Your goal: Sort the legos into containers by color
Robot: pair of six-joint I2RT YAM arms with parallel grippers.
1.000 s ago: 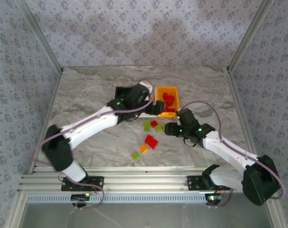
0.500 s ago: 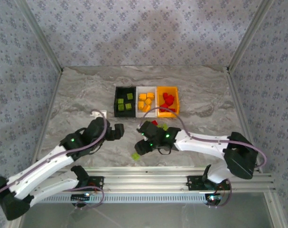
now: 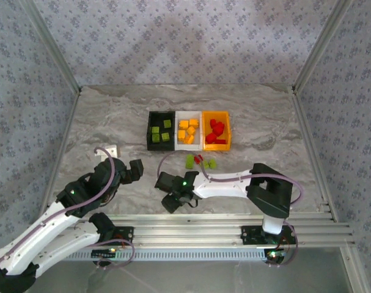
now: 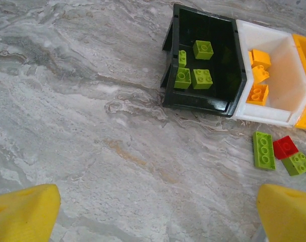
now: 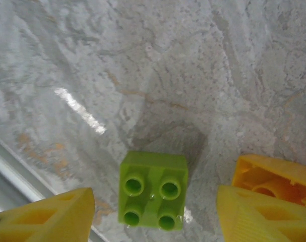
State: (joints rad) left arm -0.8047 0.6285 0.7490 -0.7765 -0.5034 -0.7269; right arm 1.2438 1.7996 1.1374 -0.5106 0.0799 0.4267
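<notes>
Robotics lab test cell. A marble-patterned table [image 3: 112,122] is boxed in on three sides by walls [image 3: 185,43] covered in grey-blue patterned material, framed by bare aluminium posts [image 3: 51,46]. Two white-and-black robot arms, the left arm [image 3: 51,229] and the right arm [image 3: 228,180], are bolted to slotted aluminium rails [image 3: 185,227] along the table's near edge, beside a grey cable duct [image 3: 185,253].

Orange bin [image 4: 304,60] partly past left wrist view's edge

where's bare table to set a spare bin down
Bare table left of the black bin, right of the orange bin, and behind them. Crowded in front: loose legos and the right gripper.
</notes>
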